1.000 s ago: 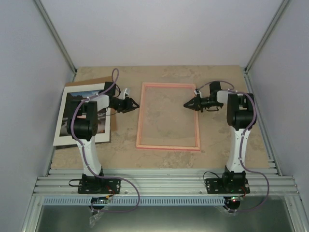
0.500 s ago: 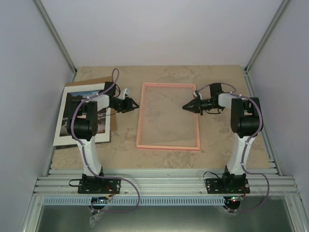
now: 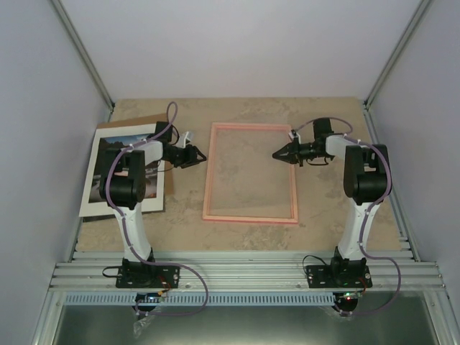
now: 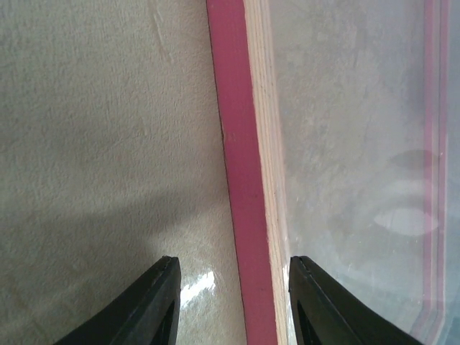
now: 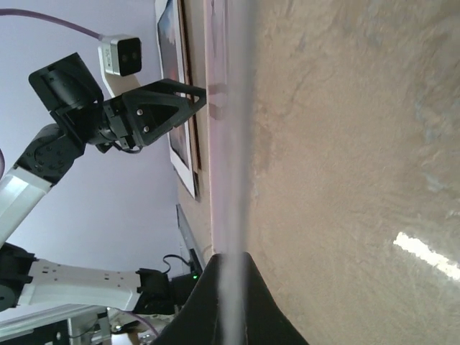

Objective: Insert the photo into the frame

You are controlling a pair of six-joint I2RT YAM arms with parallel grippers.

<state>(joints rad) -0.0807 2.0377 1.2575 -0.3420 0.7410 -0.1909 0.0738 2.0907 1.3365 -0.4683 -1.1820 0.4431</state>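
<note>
Photo (image 3: 100,162) is lying at 9 o'clock on the brown backing board (image 3: 136,121), well apart from the frame (image 3: 251,218) at centre. My right gripper (image 3: 277,154), fingers together, is nudging slightly toward 12 at the frame's 3 o'clock rail; I can't tell if it's pinching anything. My left gripper (image 3: 200,154), jaws apart, is staying astride the 9 o'clock rail. I'm judging this as frame positioning, with photo pickup not begun.

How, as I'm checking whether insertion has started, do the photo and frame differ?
The photo lies on a brown board at left, partly under the left arm; the frame lies in the middle of the table. The photo is a white-bordered print; the frame is a pink outline with that surface showing through. The photo lies flat, the frame's right side is raised, and they are apart.
</note>
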